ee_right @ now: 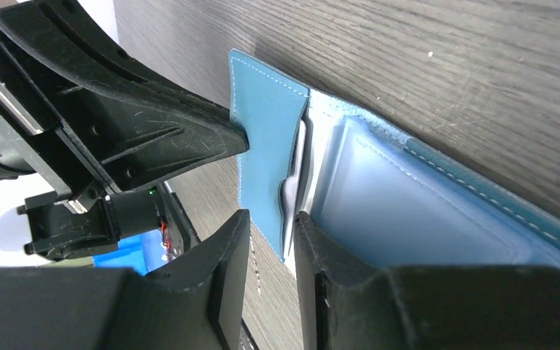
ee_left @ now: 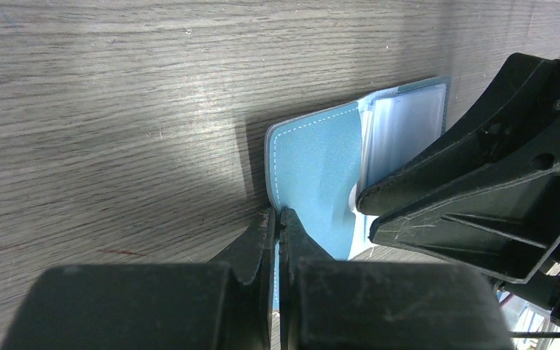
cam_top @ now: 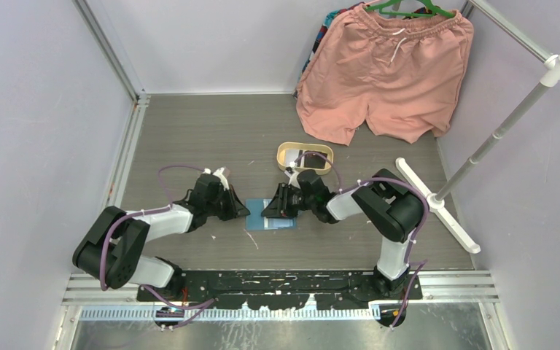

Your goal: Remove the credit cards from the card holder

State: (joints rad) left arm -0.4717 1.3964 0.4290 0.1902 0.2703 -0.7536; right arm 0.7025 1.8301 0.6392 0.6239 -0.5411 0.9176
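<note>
The teal-blue folding card holder (cam_top: 271,221) is lying open on the grey wood-grain table (cam_top: 189,131), near the middle of its near edge. The left gripper (ee_left: 278,222) is pinching the raised cover. The right gripper (ee_right: 271,233) is straddling the pocket edge, fingers narrowly apart, gripping nothing. Extraction appears to be starting; the next move calls for closing on the pale card edge (ee_right: 292,191) and drawing it outward. Count: one holder, one card edge showing, and one dark flat item (cam_top: 313,160), possibly a card, in the tan oval tray (cam_top: 284,154).

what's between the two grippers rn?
Raised flap of the card holder: left gripper pinches its edge, right gripper straddles it. Clearest in right wrist view.
</note>
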